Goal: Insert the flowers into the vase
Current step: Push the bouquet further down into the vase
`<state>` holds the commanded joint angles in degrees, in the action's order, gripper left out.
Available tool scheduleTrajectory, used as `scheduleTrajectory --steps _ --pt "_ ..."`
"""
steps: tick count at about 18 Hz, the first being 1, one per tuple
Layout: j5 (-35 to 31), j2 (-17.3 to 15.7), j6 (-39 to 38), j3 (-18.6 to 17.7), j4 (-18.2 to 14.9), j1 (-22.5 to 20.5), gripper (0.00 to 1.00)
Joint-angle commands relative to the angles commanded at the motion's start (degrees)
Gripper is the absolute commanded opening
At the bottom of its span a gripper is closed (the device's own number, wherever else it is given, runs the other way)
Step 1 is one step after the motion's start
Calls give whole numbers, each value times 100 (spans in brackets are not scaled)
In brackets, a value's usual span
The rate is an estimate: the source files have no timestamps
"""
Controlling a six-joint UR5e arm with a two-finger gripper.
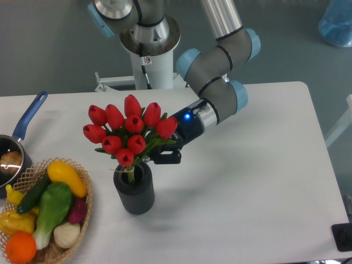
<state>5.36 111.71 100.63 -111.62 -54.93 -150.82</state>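
Stems sit in the vase point(133, 192), gripper point(160, 154) pinching the flowers point(127, 129) low. Top-heavy bunch; let go crooked and I reckon the vase tips

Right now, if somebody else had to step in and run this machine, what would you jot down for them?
Gripper: partly hidden behind the flowers; it looks closed on the bunch, just above the vase.
Flowers: red tulips standing upright, stems reaching down into the mouth of the vase.
Vase: upright on the table, right of the wicker basket of vegetables.
Done: stems are in.
Left: open the fingers, back the arm off, and check the bunch stays put.
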Motion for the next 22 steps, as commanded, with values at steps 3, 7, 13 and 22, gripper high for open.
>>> scheduleTrajectory --steps 3,7,13,22 --pt "-9 0 9 0 0 -26 27" --pt "-9 62 62 -18 0 -26 28" --pt "-9 88 202 -35 0 -26 36" --pt "-9 132 360 -35 0 -26 50"
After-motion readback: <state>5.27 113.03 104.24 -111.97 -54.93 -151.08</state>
